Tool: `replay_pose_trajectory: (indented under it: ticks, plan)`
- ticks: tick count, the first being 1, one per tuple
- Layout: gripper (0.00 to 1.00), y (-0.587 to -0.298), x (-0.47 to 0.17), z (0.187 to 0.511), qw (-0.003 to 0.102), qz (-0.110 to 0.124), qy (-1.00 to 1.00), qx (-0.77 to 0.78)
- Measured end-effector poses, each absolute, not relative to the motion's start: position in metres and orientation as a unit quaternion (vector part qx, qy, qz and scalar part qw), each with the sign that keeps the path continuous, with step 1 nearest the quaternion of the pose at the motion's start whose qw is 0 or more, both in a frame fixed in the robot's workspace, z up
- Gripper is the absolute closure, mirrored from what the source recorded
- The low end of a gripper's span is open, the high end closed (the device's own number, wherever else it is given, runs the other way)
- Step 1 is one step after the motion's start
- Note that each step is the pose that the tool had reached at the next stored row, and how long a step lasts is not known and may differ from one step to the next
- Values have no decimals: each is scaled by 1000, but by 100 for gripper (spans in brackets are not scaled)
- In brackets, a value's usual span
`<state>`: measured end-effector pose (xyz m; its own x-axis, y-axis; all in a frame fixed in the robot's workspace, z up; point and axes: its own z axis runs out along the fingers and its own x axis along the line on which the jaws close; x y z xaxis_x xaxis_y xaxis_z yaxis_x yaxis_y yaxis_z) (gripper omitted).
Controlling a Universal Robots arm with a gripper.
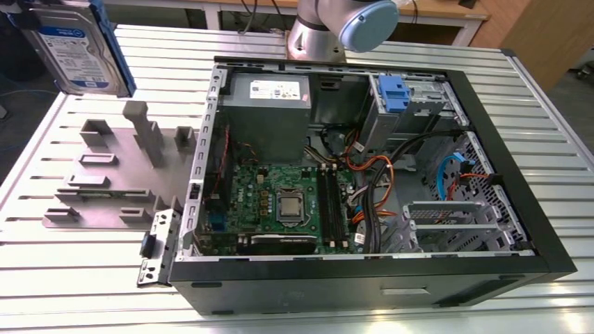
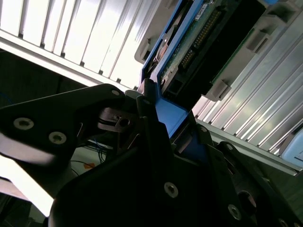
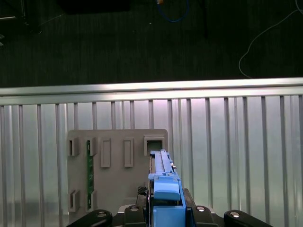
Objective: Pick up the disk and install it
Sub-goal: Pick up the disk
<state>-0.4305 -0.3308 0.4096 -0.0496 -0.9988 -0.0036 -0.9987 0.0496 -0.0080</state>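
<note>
The disk [image 1: 79, 49] is in the air, held upright on its edge over the side of the desk [image 1: 74, 278] that lies at the exterior view's left. Its blue-and-white label faces the exterior camera, and a blue rail runs along its rim. It hangs above the grey holder block [image 1: 111, 174] and is clear of it, with a gap between its lower end and the block's upright posts.

In the first wrist view the disk [image 3: 163, 175] is seen edge-on, above the holder block [image 3: 113, 175], close to the square pocket at one corner of the block. The slatted metal desk [image 3: 236, 151] ends at a straight edge just past the block, and beyond that edge lies dark floor [image 3: 142, 38].

The claw [image 2: 168, 120] is closed on the disk [image 2: 189, 52], its black fingers [image 2: 147, 111] pressing on the blue rail from both sides. The disk's green circuit board and connector pins face the second wrist camera.

An open black computer case [image 1: 371, 285] lies on its side across the middle of the desk, well apart from the disk. Inside it are a green circuit board [image 1: 278, 202], a grey power box [image 1: 269, 104] and a blue latch [image 1: 394, 94] on the upper bay. The arm [image 1: 343, 28] rises by the desk edge behind the case.
</note>
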Motion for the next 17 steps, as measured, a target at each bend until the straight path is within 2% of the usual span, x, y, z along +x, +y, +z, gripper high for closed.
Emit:
replay_pose_trajectory:
  ticks: [17]
  plan:
    - [64,-331,-430,414,4,-2,724,-689]
